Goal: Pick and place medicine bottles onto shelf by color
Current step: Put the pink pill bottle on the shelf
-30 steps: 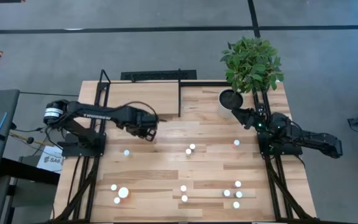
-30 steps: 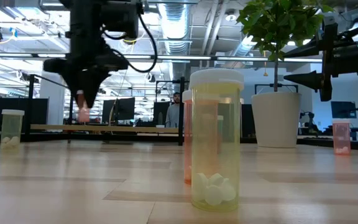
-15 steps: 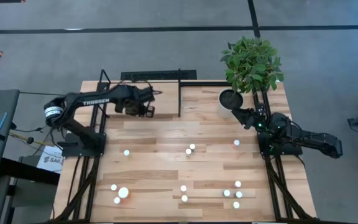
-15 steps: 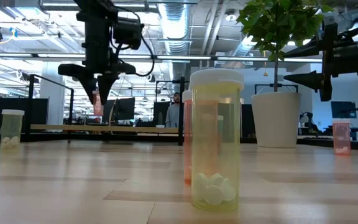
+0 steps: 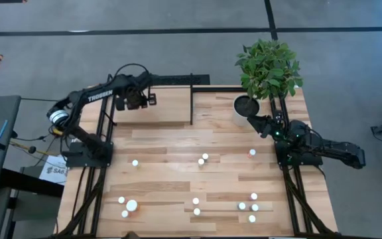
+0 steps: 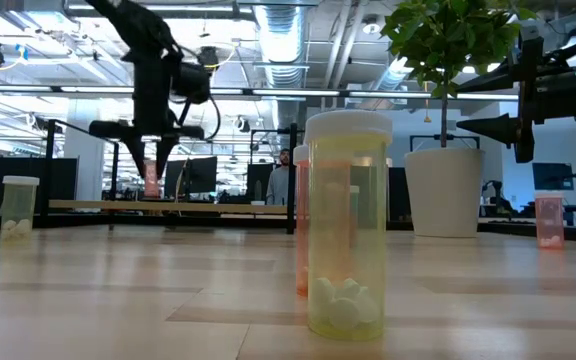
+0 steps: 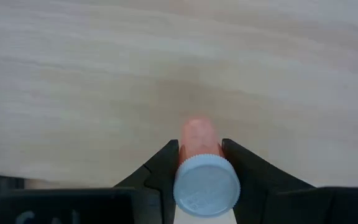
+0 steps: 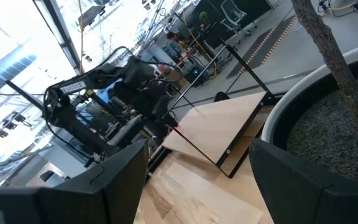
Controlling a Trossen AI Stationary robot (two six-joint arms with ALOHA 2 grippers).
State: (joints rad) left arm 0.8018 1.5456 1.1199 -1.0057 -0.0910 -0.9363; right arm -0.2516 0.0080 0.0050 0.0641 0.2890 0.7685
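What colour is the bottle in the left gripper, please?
Orange-pink bottle with a white cap, clearest in the left wrist view.

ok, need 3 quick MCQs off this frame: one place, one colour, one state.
1. Where is the left gripper?
A. over the shelf
B. beside the plant pot
C. at the table's near edge

2. What colour is the body of the bottle it holds?
A. green
B. orange-pink
C. blue

3. What state is the right gripper in?
A. shut on a bottle
B. open, empty
C. shut, empty

Answers: 1 A, the high view puts it above the shelf board. 2 B, the left wrist view shows orange-pink under a white cap. 3 B, its fingers stand apart with nothing between them.
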